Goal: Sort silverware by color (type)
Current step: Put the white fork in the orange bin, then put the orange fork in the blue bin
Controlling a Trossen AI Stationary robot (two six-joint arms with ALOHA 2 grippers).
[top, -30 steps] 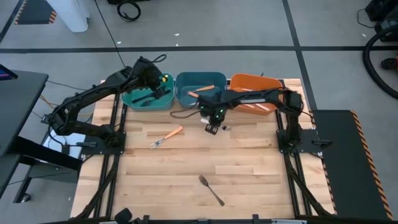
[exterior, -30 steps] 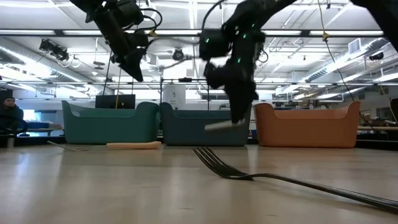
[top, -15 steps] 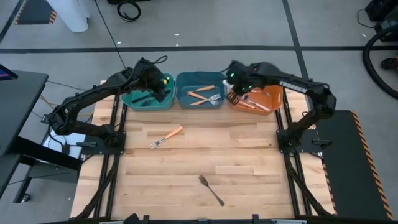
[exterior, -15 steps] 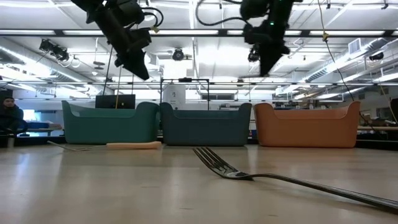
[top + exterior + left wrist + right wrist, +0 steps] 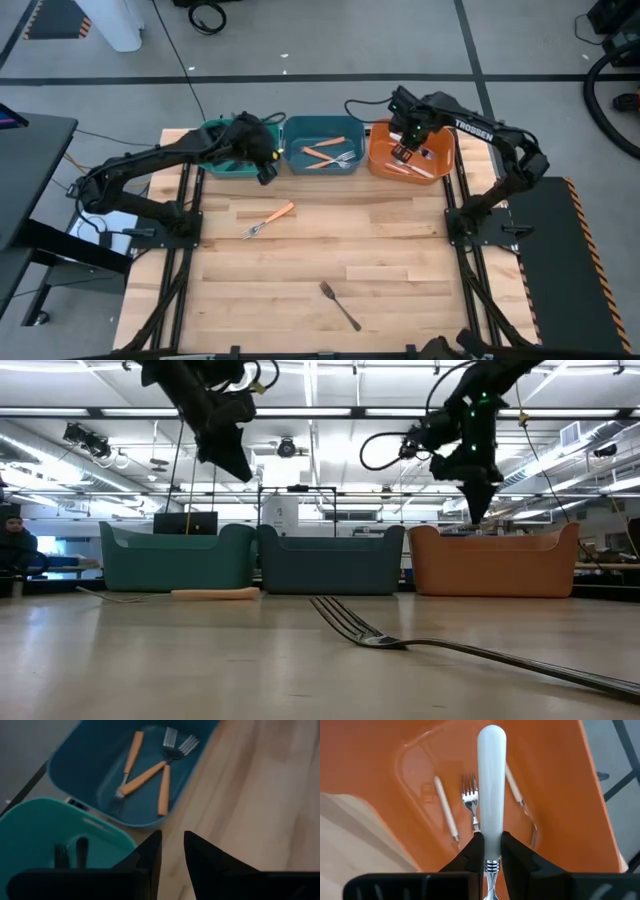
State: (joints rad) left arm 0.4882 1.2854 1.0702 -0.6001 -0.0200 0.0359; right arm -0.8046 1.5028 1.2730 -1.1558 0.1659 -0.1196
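My right gripper (image 5: 408,150) hangs over the orange bin (image 5: 432,140), shut on a white-handled utensil (image 5: 491,780). White-handled pieces (image 5: 446,810) lie on that bin's floor. My left gripper (image 5: 267,170) is at the near right corner of the teal bin (image 5: 222,158). Its fingers (image 5: 172,836) stand slightly apart with nothing between them. Black utensils (image 5: 70,852) lie in the teal bin. Orange-handled forks (image 5: 325,156) lie in the blue bin (image 5: 296,135). An orange-handled fork (image 5: 268,219) and a silver fork (image 5: 340,305) lie flat on the table. My right gripper pinches the white handle between its two fingers (image 5: 470,855), close to the handle's metal collar (image 5: 491,865). The fingers come from above, pointing steeply down, and lie across the utensil. The handle's rounded free end (image 5: 491,740) sticks out to one side of the fingertips, lifted clear above the bin floor.
The three bins stand side by side along the table's far edge (image 5: 330,560). The wooden top (image 5: 400,270) in front of them holds only the two loose forks. A person (image 5: 15,545) sits far off in the room behind.
My right gripper has risen from the table in front of the blue bin and swung toward the far right, carrying the white-handled utensil over the orange bin. My left gripper has moved from above the teal bin toward its near right corner.
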